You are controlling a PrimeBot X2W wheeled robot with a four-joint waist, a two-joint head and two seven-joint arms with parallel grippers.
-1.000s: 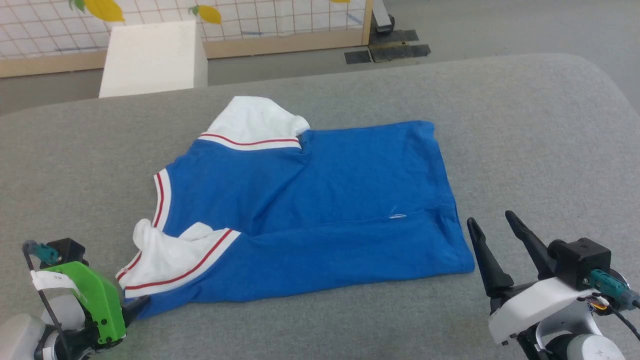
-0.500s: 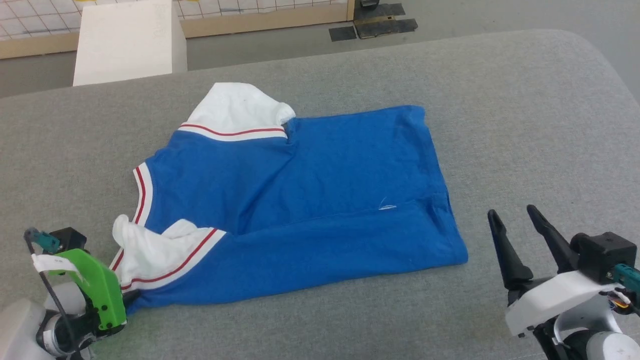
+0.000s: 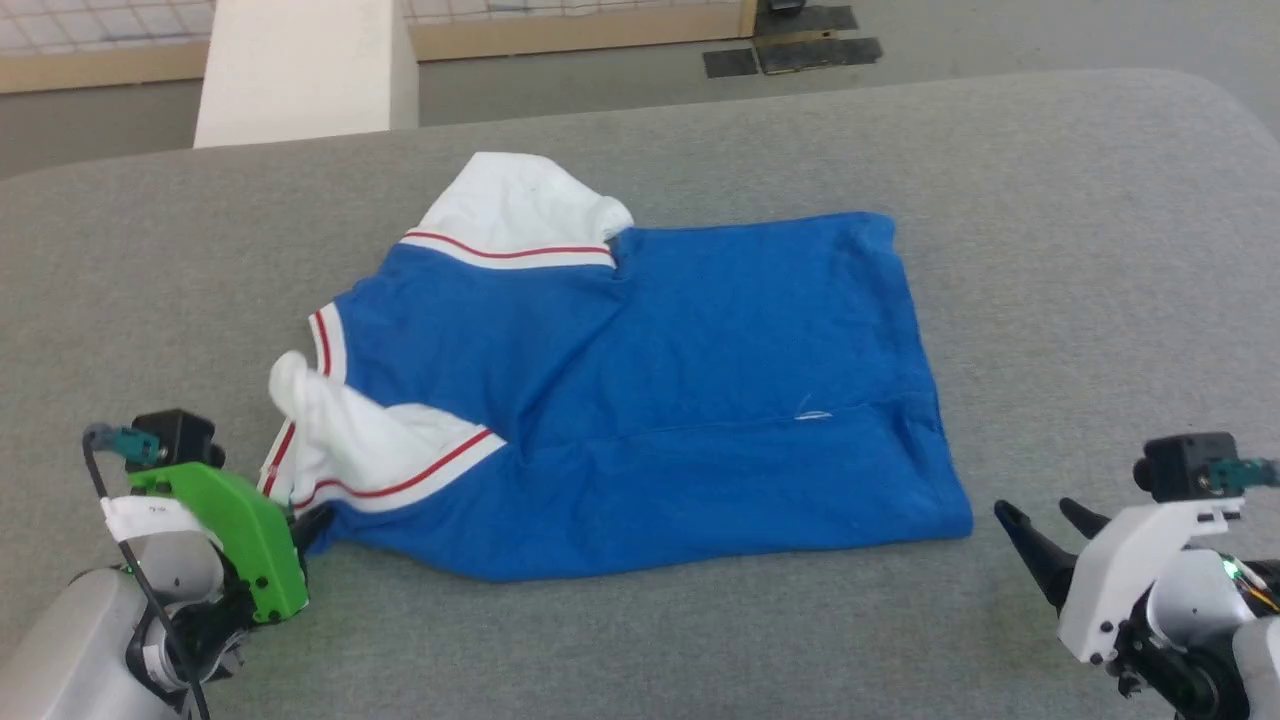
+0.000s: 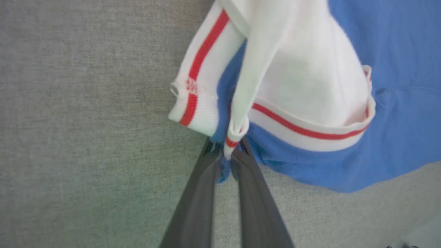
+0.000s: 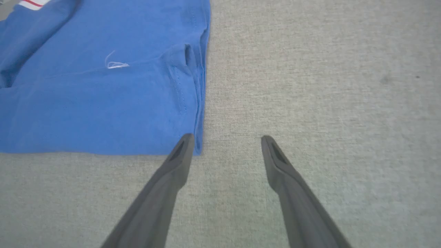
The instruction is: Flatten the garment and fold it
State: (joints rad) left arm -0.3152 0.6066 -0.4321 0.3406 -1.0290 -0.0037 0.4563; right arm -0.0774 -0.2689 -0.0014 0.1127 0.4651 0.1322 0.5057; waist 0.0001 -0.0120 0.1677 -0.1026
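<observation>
Grey fabric covers the table (image 3: 1080, 250) before me, and the garment (image 3: 700, 400) lies across its middle, blue body spread flat, one white sleeve (image 3: 350, 430) bunched at my near left. My left gripper (image 4: 227, 144) is clamped on the blue edge under that sleeve's striped trim. My right gripper (image 5: 227, 137) stands spread wide just beside the near hem corner, holding nothing.

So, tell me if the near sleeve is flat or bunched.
Bunched. The garment's near sleeve lies crumpled over the blue body, its edge pinched in the shut left gripper.
</observation>
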